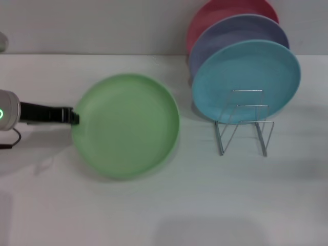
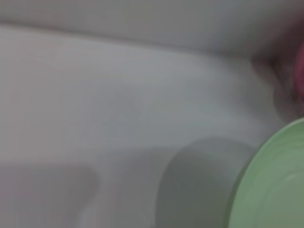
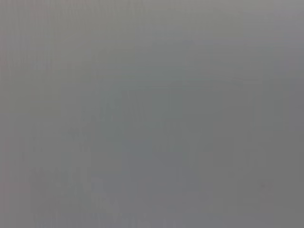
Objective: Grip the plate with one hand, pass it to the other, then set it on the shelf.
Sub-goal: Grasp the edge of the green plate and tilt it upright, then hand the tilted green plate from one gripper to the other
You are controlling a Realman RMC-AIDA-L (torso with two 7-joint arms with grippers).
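Left of the rack, the round, plain light green plate (image 1: 126,126) is sitting over the white tabletop (image 1: 164,210), apparently lifted a little to judge by the shadow under it in the left wrist view, though that is not certain. At its left rim the left gripper (image 1: 75,117) is reaching in from the side, its dark fingers appearing to be pinching the plate's edge; how firmly they are biting cannot be told. Such a hold on one edge is looking risky: the plate's weight is hanging far out from the fingers, so it could be tipping or slipping during the handover. The right gripper is not showing in any view, so the receiving hand's readiness is unknown. To the right, well apart from the plate, the small thin silver wire rack (image 1: 245,125) is already carrying a turquoise plate (image 1: 246,79), a lavender plate (image 1: 238,36) and a red plate (image 1: 225,13), leaving only the front loops free; a careless placement could be knocking these over.
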